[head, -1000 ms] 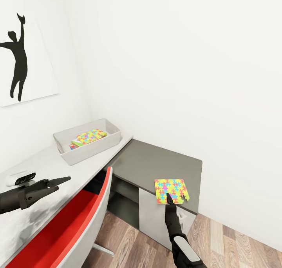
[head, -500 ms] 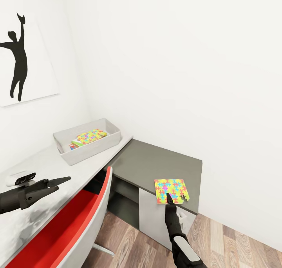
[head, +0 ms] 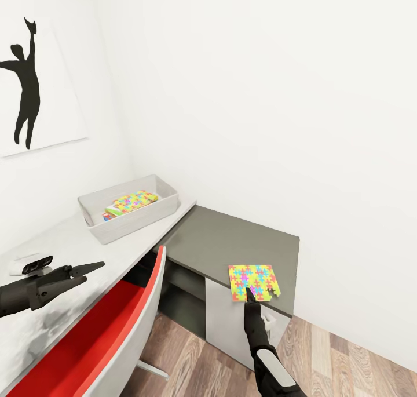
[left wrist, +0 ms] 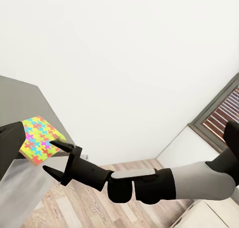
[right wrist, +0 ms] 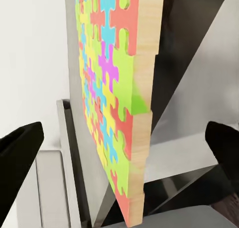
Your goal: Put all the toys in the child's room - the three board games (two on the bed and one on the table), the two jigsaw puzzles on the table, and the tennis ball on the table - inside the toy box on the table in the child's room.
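The right claw [head: 249,292] stands wide, its 2 fingers spread to either side of the near edge of a jigsaw puzzle [head: 253,281] without closing on it; in the right wrist view the puzzle [right wrist: 112,88] fills the gap edge-on, with a dark fingertip [right wrist: 20,153] off each side. That puzzle lies flat on the dark part of the desk [head: 231,243], at its front edge. Against the picture 1 second ago, claw and puzzle sit in the same place on the dark top, with no visible shift. The left claw [head: 87,269] hangs open and empty above the light part of the desk, unchanged. The toy box [head: 95,208] stands on the light top by the wall, holding the second puzzle [head: 136,201]; beneath it a game box shows only a green and red sliver, too little to read.
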You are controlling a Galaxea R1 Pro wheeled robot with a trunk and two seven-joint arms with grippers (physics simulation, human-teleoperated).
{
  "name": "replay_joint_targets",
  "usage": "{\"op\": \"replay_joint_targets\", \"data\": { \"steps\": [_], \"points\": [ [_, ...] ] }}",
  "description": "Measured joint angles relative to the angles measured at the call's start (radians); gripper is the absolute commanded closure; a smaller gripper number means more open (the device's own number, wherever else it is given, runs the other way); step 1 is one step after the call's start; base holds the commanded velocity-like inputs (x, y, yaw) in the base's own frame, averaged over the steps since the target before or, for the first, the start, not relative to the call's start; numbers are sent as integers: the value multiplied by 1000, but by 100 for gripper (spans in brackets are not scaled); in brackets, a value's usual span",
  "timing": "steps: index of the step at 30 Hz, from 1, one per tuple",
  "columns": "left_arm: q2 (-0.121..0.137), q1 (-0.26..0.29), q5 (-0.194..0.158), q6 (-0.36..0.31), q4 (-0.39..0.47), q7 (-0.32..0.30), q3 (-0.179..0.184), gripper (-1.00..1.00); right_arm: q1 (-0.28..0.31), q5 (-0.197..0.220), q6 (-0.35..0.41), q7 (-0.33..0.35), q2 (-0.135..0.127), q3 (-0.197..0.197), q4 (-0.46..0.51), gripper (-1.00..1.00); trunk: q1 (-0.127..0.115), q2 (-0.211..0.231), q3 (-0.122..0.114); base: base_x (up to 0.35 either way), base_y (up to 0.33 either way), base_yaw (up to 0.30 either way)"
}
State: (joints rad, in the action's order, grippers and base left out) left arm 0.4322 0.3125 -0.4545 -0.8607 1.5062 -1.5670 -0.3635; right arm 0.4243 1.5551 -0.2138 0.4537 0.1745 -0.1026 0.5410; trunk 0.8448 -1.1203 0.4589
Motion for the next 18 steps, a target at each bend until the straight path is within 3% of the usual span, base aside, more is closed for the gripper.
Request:
{"op": "replay_joint_targets", "data": {
  "steps": [15, 18],
  "points": [
    [0, 0, 0, 0, -1, 0, 1, -100, 15, 0, 1, 0, 0, -1, 0, 100, 0, 0, 0, 0, 0, 0],
    [0, 0, 0, 0, -2, 0, 1, -100, 15, -1, 2, 1, 0, -1, 0, 100, -11, 21, -9, 0, 0, 0]
  ]
}}
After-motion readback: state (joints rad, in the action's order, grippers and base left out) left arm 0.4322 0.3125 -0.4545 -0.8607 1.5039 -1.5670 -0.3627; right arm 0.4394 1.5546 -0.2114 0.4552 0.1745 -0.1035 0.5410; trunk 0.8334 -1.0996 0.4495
